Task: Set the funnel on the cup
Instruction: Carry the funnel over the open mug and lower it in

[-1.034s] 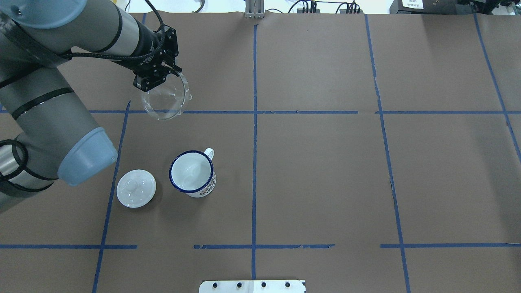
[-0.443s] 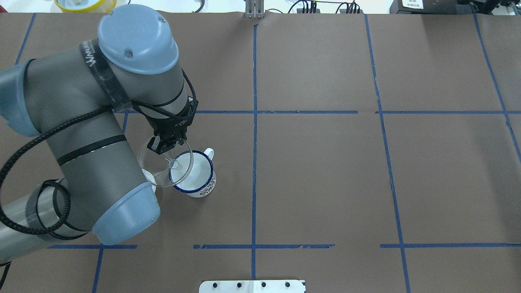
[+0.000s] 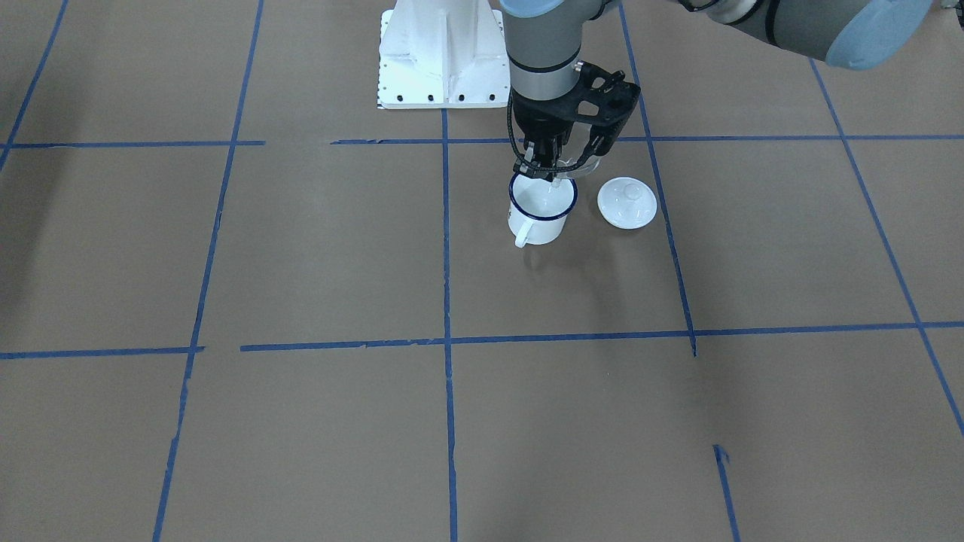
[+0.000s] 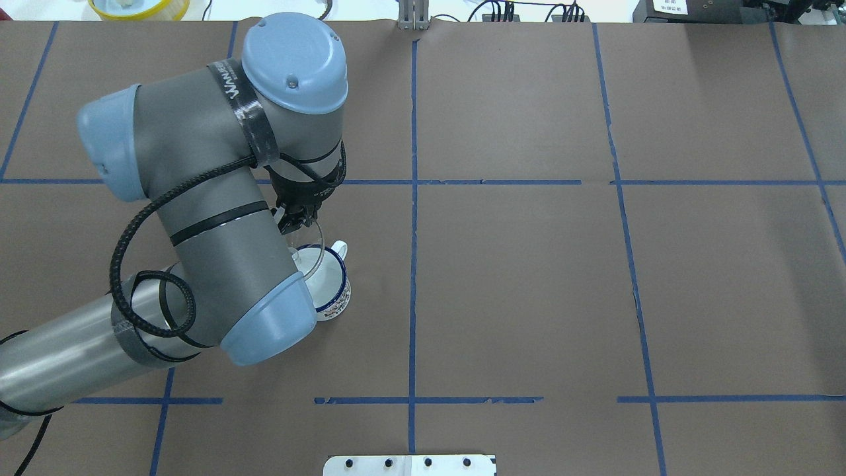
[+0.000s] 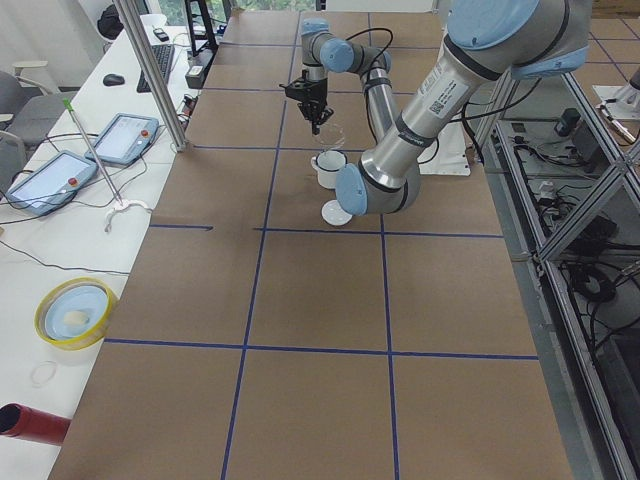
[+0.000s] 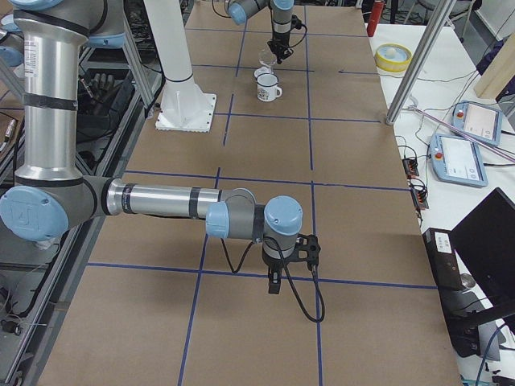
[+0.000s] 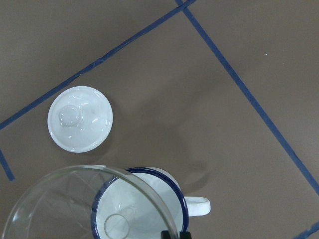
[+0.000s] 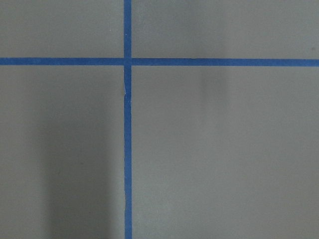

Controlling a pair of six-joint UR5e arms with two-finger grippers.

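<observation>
The left gripper (image 3: pixel 541 167) pointed straight down over the left half of the table (image 4: pixel 529 264), nearer the robot-side edge than the operators' edge and a little left of the centre tape line; its fingers were pinched onto the rim of the funnel (image 7: pixel 79 204), gripping the clear wall on the side facing the operators' edge; the funnel hung tilted rather than level, its wide mouth leaning toward the desk's left end.

The cup (image 3: pixel 538 218) stood upright directly under it, open and white inside, its loop handle turned toward the operators' edge; in the left wrist view the small ring of the spout showed inside the outline of the dark blue rim, so the spout was over the opening; the funnel's rim was not seated on the mug; whether the spout's tip touched the enamel could not be told.

The lid (image 3: pixel 626 202) lay flat with its knob up, just beside the cup on the side of the desk's left end, apart from it.

The right gripper (image 6: pixel 275 285) hung low near the desk's right end, well apart from the cup; only the side view showed it, so whether its fingers were spread or together could not be told; its wrist camera saw only brown paper and a crossing of blue tape.
</observation>
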